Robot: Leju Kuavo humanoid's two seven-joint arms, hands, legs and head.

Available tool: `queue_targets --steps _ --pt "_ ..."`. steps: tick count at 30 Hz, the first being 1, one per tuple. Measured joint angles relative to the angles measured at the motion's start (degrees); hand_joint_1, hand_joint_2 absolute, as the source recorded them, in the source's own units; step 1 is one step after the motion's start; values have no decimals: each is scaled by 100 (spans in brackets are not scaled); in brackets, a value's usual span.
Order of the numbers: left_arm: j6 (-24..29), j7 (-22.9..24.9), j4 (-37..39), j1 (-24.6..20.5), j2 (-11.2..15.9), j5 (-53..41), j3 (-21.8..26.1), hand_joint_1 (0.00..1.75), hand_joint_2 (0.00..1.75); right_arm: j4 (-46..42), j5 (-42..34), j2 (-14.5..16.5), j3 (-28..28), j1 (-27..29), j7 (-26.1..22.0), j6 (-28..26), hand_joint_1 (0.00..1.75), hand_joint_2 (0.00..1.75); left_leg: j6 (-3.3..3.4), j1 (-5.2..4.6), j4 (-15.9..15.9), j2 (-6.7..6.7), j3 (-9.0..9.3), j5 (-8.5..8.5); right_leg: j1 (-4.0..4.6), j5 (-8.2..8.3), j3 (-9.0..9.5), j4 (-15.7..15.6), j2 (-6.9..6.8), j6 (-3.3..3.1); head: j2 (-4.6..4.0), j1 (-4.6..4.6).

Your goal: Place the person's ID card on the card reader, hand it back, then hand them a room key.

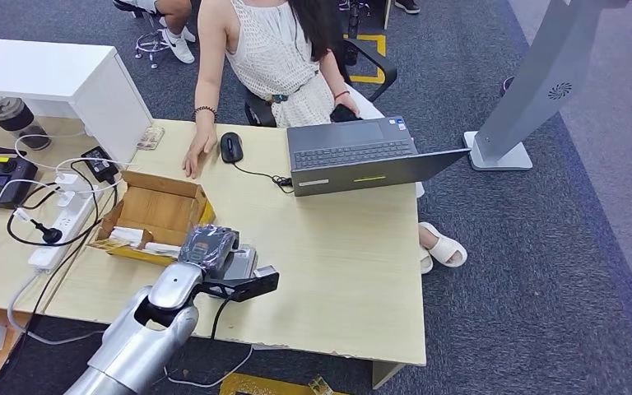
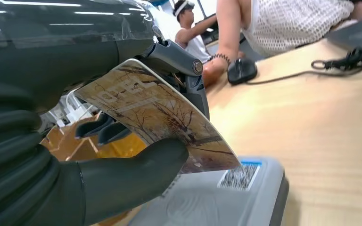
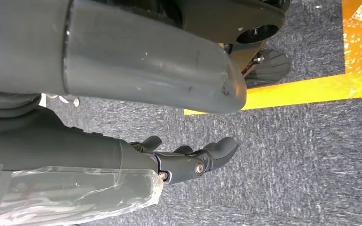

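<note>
Above reader [image 2: 226, 202]: left hand [image 2: 75, 155] pinching card [image 2: 155, 113]

The tabletop [image 1: 337, 271] is showing pale, matt wood grain. A glossy printed card [image 2: 155, 113] is bending between smooth dark plastic fingers [image 2: 132, 169]. The card reader [image 2: 217, 197] is looking like matt grey plastic, the box [image 1: 160, 210] like brown cardboard, the carpet [image 3: 287, 155] rough.

Head view: high, looking forward and down over the desk [image 1: 337, 271]. Left wrist view: very close, low across the same desk toward the mouse [image 1: 231, 146], shared. Right wrist view: faces carpet [image 3: 301, 155], close.
</note>
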Motion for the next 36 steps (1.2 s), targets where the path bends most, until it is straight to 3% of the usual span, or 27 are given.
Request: queue_targets --steps 9,15,20,23,26,32,36 --pt "12 84 285 -132 -33 14 2 175 175 3 87 4 -23 3 55 2 0 0 0 0 0 -1 1 0 0 1 2 0 -1 0 0 -1" --pt "667 171 118 -343 -14 35 89 175 175 25 228 5 -46 5 58 4 0 0 -1 2 0 -2 0 2 0 3 2 2 -5 -2 0 -1" --pt "834 166 -63 -497 21 9 191 175 175 34 286 11 -46 7 58 8 0 0 -1 1 0 1 0 2 0 3 1 3 -1 -2 0 -2" --pt "1422 196 -176 -568 71 -152 270 175 175 42 372 13 -46 8 62 53 0 0 -1 2 0 -1 -2 2 1 3 1 3 -4 -2 0 0" --pt "1726 170 -284 -881 177 -316 440 175 175 48 475 13 -46 8 78 126 0 0 -1 2 0 -1 -1 2 1 4 1 4 -4 -4 0 0" --pt "1557 70 -186 -1706 390 -637 804 175 175 48 598 15 -46 6 114 190 0 0 -2 2 1 -1 0 8 1 7 2 6 -4 -5 0 0" --pt "1549 98 -56 -1952 463 -684 889 175 175 48 600 17 -46 5 117 190 0 0 -2 1 1 -1 0 8 1 7 1 7 -3 -5 0 1"
